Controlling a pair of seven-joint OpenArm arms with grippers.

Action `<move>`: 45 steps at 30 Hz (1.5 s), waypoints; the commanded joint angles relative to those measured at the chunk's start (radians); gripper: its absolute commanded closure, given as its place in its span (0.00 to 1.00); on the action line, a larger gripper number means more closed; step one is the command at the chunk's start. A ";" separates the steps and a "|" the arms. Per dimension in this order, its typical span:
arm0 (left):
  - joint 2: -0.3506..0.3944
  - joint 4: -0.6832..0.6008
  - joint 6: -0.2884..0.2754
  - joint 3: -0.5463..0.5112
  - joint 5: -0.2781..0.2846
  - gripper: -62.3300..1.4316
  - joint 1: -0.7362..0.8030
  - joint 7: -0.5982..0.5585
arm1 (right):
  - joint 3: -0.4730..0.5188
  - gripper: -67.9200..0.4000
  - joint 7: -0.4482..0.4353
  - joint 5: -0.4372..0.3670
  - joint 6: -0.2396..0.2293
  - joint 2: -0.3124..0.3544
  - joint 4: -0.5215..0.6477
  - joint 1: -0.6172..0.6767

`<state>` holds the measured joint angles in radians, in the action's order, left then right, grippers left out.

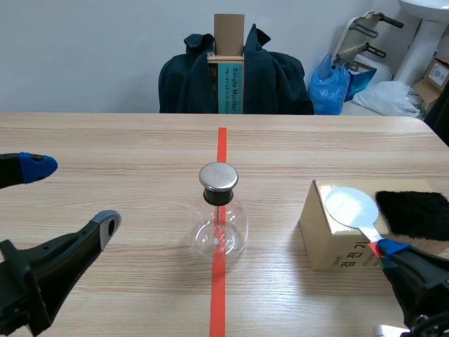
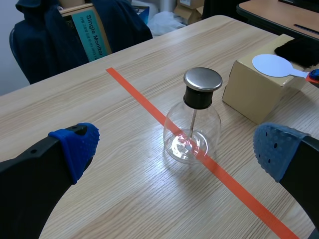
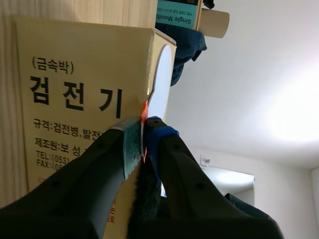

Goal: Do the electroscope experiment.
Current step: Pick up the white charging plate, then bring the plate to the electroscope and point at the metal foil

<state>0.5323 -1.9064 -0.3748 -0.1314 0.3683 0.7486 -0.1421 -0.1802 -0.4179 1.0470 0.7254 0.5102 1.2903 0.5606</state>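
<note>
- The left gripper (image 1: pixel 74 195) sits over the table's (image 1: pixel 105 140) left side, near its front edge. Its fingers (image 2: pixel 75 147) are spread wide apart, and they hold and touch nothing.
- The electroscope (image 1: pixel 219 225), a clear glass flask, stands upright at the table's middle, right on the orange-red tape line (image 1: pixel 222 147). It has a round metal cap (image 1: pixel 218 177) on a black stopper, and a thin rod hangs down inside. It stands ahead of the left gripper, well clear of both blue pads.
- A tan cardboard box (image 1: pixel 337 246) with printed lettering rests by the table's right edge, apart from the flask.
- A white paddle (image 1: pixel 351 206) lies on top of the box, its round disc flat on the lid and its handle sticking out past the box's near edge.
- The right gripper (image 1: pixel 387 247) is clamped on that handle: the grey-green and blue pads (image 3: pixel 130 144) pinch it from both sides, at a red-orange part of it.
- A black fur piece (image 1: pixel 414 213) lies on the box just beside the disc, toward the right edge.
</note>
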 commanded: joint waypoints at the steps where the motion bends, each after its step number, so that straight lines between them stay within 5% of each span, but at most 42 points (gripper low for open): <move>1: -0.003 -0.017 -0.002 0.008 0.009 0.00 0.002 -0.017 | 0.043 0.98 0.008 -0.019 0.058 0.019 0.045 0.000; 10: -0.002 -0.017 -0.002 0.008 -0.029 0.03 0.002 -0.013 | 0.156 0.98 0.008 -0.135 0.058 0.018 0.200 0.027; 18: 0.060 0.045 -0.068 0.017 -0.047 0.95 -0.093 0.118 | 0.261 0.98 0.013 -0.202 0.058 0.018 0.356 0.027; 29: 0.122 0.431 -0.246 0.198 -0.051 0.95 -0.434 0.005 | 0.337 0.98 0.010 -0.317 0.058 0.010 0.514 0.026; 38: 0.071 0.780 -0.249 0.510 -0.146 0.95 -0.736 -0.177 | 0.345 0.98 -0.010 -0.378 0.058 0.010 0.607 0.026; 45: -0.036 0.984 -0.227 0.628 -0.232 0.95 -0.868 -0.249 | 0.348 0.98 -0.037 -0.405 0.058 0.010 0.657 0.021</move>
<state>0.5007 -0.8932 -0.6033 0.5087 0.1280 -0.1181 -0.3664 0.1558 -0.4625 0.6529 0.7219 0.5121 1.9259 0.5934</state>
